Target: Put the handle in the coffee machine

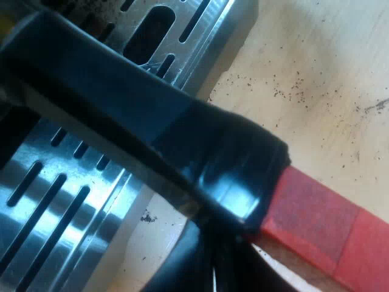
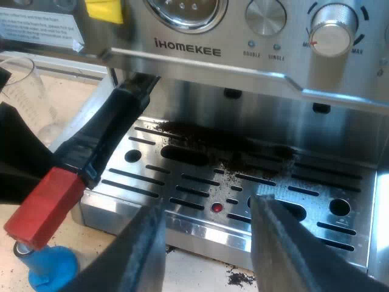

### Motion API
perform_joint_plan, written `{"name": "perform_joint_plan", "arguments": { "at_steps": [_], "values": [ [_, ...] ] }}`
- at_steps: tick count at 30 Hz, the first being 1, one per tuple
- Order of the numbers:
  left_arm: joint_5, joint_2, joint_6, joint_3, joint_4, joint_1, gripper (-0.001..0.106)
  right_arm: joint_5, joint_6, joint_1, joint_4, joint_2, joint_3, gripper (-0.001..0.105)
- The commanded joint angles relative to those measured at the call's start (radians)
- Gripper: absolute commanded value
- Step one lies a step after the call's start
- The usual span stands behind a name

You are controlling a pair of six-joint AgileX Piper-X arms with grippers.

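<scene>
Pale wood makes the tabletop, and tiny dark crumbs are dotted on it. On it stands the big silver espresso machine, with round knobs along its front. Below the front sits its shiny drip tray, full of long slots.

The handle is long and dark, with a red end. Its dark end goes up under the machine's front, above one corner of the tray. Its red end sticks out past the tray's edge, over the tabletop. I cannot see its metal part.

The right hand hangs in front of the tray, wide open, with nothing in it. The left hand is a dark shape close by the red end. I cannot tell if it is open or shut, or if it holds the handle.

A clear measuring glass stands on the tabletop near the machine. A blue tamper stands under the red end, near the tray's corner. Coffee grounds lie spilled on the tray.
</scene>
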Motion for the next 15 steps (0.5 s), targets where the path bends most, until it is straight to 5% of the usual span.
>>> {"name": "perform_joint_plan", "arguments": {
  "at_steps": [1, 15],
  "values": [
    [0.175, -0.012, -0.048, -0.034, -0.173, -0.022, 0.000, 0.012, -0.015, 0.000, 0.000, -0.009, 0.001, 0.038],
    [0.237, -0.012, -0.174, -0.034, -0.356, -0.022, 0.000, 0.012, -0.015, 0.000, 0.000, -0.009, 0.001, 0.038]
  ]
}}
